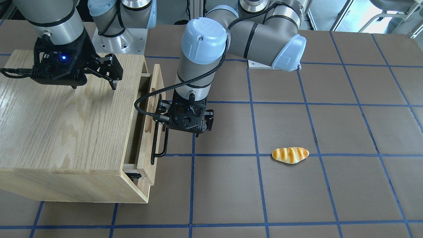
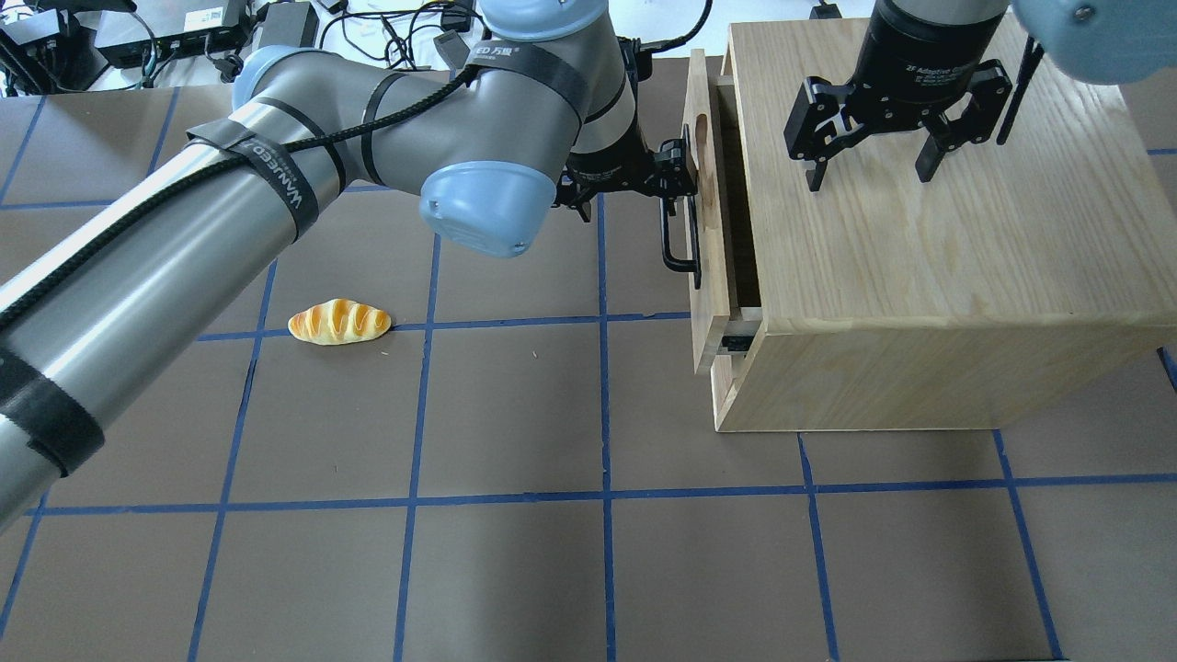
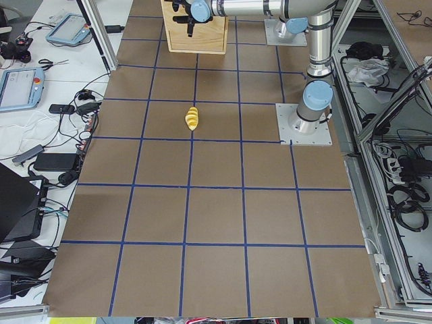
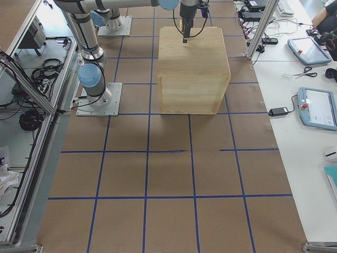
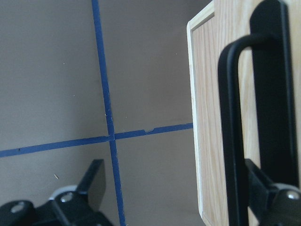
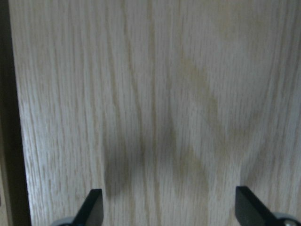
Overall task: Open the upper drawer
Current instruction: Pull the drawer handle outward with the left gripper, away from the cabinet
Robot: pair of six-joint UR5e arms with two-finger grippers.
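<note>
On the matte brown table (image 2: 515, 414), gridded with blue tape, lies one glossy bread roll (image 2: 340, 322), oval and striped yellow and brown, well apart from everything else; to its right the left gripper (image 2: 682, 175) reaches the one handle (image 2: 680, 248), a long black metal bar with bent ends; its two fingers (image 5: 94, 181) are spread wide and clamp nothing, one out over the table, the other tucked behind the bar against the panel; next comes the one drawer (image 2: 703, 276), light oak with a fine straight grain, its wide flat front carrying the handle and a single oblong slot (image 2: 702, 142) with rounded ends; the front's long axis runs away from the robot, level with the table, and its face points toward the robot's left; the drawer stands out a little from the top of the cabinet (image 2: 919, 257), a dark gap showing between them and a black rail (image 2: 736, 343) showing at the near end; the cabinet is one plain oak box with a broad grained top; over that top hangs the right gripper (image 2: 869, 179), black, its two fingers parted and holding nothing; whether the tips touch the wood cannot be told.
</note>
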